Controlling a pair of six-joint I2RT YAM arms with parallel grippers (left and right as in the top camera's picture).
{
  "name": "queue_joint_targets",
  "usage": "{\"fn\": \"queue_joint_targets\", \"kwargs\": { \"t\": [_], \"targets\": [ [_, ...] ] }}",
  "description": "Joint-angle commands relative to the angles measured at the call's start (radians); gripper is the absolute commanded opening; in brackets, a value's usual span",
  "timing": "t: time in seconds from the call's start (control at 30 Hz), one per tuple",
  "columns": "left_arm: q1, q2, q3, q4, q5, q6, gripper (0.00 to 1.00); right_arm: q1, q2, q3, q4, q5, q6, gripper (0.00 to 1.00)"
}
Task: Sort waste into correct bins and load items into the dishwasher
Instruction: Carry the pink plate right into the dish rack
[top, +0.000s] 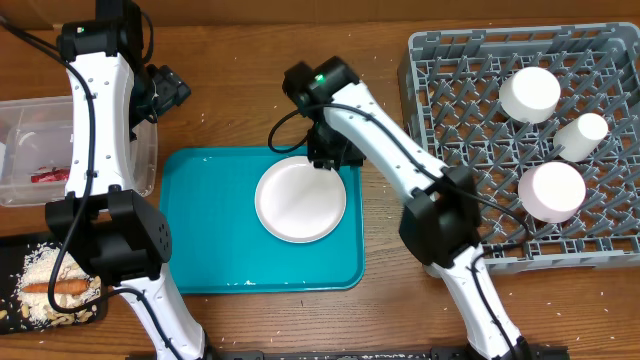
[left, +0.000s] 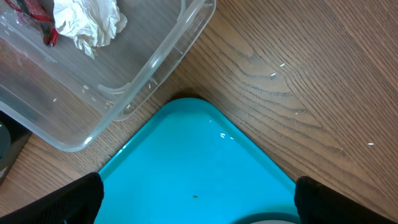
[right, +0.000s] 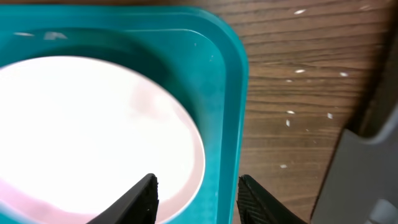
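Note:
The pale pink plate (top: 300, 200) lies on the teal tray (top: 200, 230). My right gripper (top: 323, 152) is open over the plate's far right edge; in the right wrist view its fingers (right: 196, 196) straddle the plate's edge (right: 93, 130) and the tray rim (right: 225, 93). My left gripper (top: 168, 90) is open and empty (left: 199, 199) over the tray's far left corner, beside the clear tub (top: 20, 120). The tub holds the red wrapper (left: 37, 14) and the white tissue (left: 87, 22). The black tray (top: 15, 250) holds rice crumbs and the orange stick (top: 55, 287). Chopsticks are out of view.
The grey dish rack (top: 470, 90) at the right holds three white cups. Its corner shows in the right wrist view (right: 367, 162). A few pale crumbs lie on the wooden table.

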Motion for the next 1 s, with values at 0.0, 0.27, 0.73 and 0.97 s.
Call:
{"fn": "queue_joint_targets", "kwargs": {
  "t": [0.0, 0.27, 0.73, 0.97],
  "targets": [
    [-0.01, -0.005, 0.008, -0.003, -0.003, -0.006, 1.0, -0.027, -0.037, -0.017, 0.033, -0.031, -0.032, 0.42],
    [-0.01, -0.005, 0.008, -0.003, -0.003, -0.006, 1.0, -0.027, -0.037, -0.222, 0.185, -0.096, -0.104, 0.42],
    [-0.01, -0.005, 0.008, -0.003, -0.003, -0.006, 1.0, -0.032, -0.042, -0.404, 0.312, -0.203, -0.152, 0.04],
    [-0.01, -0.005, 0.008, -0.003, -0.003, -0.006, 1.0, -0.093, -0.194, -0.399, 0.243, -0.198, -0.21, 0.04]
  ]
}}
